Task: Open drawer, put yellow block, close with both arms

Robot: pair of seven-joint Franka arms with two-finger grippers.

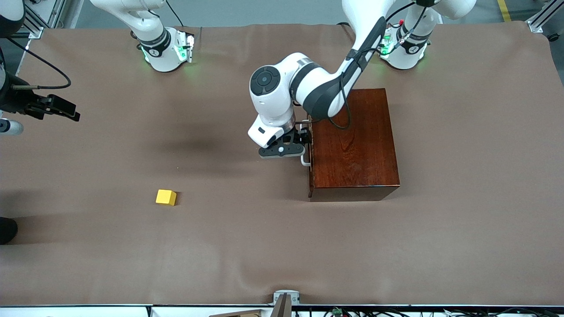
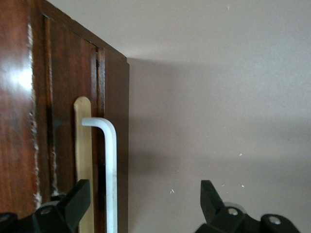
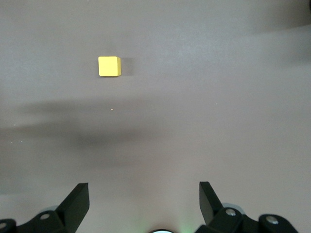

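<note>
Yellow block (image 1: 166, 197) sits nearest the front camera, alone on the brown bench (image 1: 282, 246), toward the right arm's end and well apart from the cabinet. One face catches more light than the others; it rests flat.

Right claw (image 1: 72, 113) hangs over the bench edge at the right arm's end, high above the surface. In the right wrist view its two black fingers (image 3: 77, 201) stand spread wide with nothing between them; the block (image 3: 109, 66) shows on bare cloth below, apart from both fingertips. This arm waits.

Left arm reaches from its base down to the cabinet's drawer side. Left claw (image 1: 304, 141) is at the white bar handle (image 1: 305, 159) on the drawer front (image 1: 310, 176). In the left wrist view the fingers (image 2: 75, 199) are spread: one lies against the dark drawer front, the other stands out over the bench, and the handle (image 2: 111, 174) passes between them, closer to the finger at the drawer. No finger presses the bar.

Drawer looks closed: its front lies flush with the cabinet (image 1: 354, 141), and only a thin pale wood strip (image 2: 83, 160) shows beside the handle. Cabinet is a glossy reddish-brown box, farther from the front camera than the block, toward the left arm's end of the bench. Cloth on the bench shows shallow wrinkles near the front edge.
</note>
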